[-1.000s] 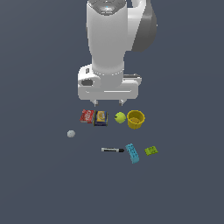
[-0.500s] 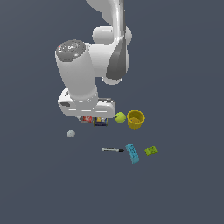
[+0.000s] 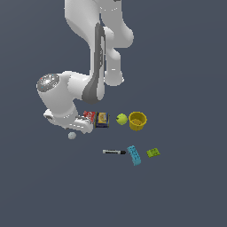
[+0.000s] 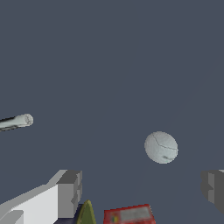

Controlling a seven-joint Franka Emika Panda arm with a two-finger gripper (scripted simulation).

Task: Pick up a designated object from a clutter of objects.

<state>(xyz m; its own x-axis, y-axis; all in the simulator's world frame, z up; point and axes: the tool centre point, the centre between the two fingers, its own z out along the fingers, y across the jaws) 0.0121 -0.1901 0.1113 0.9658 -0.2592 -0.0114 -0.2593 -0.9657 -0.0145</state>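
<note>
Gripper (image 4: 142, 190) is seen spread open with nothing held, fingers (image 4: 69, 192) apart, and the grey-white ball (image 4: 161, 147) lies just beyond them.

Ball (image 3: 72, 135) — beside boxes (image 3: 96, 119).

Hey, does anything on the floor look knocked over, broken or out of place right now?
Nothing looks damaged or spilled. The grey-white ball lies apart from the other items, just below the gripper, and the yellow cup stands upright beside the yellow-green ball.
</note>
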